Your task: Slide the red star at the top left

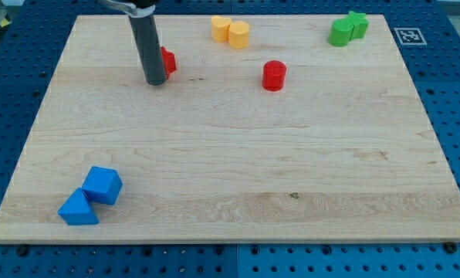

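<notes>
The red star point(168, 60) lies near the view's top left of the wooden board point(230, 170), mostly hidden behind my rod. My tip point(155, 82) rests on the board just left of and slightly below the star, touching or nearly touching it. A red cylinder point(274, 76) stands to the star's right, near the top middle.
Two yellow blocks point(230, 32) sit together at the top middle. Two green blocks point(347, 29), one a star shape, sit at the top right. A blue cube point(102, 185) and a blue triangular block point(78, 208) touch at the bottom left.
</notes>
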Tool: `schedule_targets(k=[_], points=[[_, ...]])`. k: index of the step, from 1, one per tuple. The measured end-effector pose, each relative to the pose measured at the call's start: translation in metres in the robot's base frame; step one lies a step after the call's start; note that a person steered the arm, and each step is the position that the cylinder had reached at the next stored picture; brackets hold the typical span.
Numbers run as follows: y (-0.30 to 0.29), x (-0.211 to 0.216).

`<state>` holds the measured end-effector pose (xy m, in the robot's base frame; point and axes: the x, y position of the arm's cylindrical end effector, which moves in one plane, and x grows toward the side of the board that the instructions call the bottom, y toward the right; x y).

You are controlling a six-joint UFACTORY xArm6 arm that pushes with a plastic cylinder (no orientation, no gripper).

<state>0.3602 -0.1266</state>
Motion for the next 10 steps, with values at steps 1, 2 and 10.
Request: schedule_targets(k=[1, 2, 10], points=[[0.006, -0.001], [0.02, -0.001], [0.014, -0.079]])
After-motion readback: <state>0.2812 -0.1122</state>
